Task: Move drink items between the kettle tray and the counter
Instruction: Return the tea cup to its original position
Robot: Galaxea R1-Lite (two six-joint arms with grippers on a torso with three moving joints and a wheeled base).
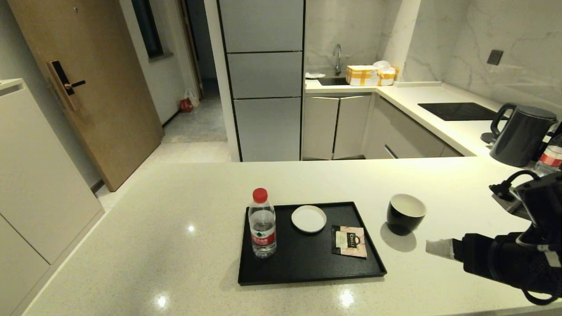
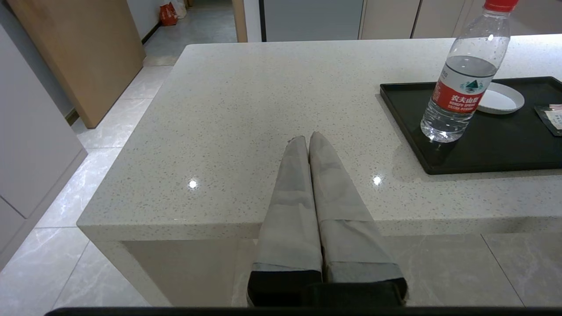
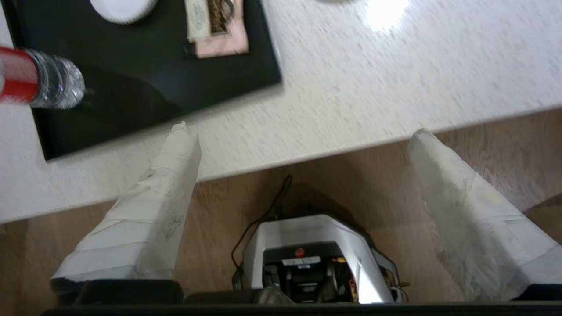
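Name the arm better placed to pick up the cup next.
Right. Its hand is open and sits on the cup's side of the counter. The left hand is shut, parked at the near edge, left of the tray.

The tea sachet (image 1: 349, 241), lying in the lower middle of the head view, carries a dark label with the word "CHALI" in pale letters. The water bottle (image 2: 464, 79), at the upper right of the left wrist view, has a red band printed with four white Chinese characters, 农夫山泉, and a line of small white Latin letters beneath them, too small to read. A green and white emblem sits above the characters.
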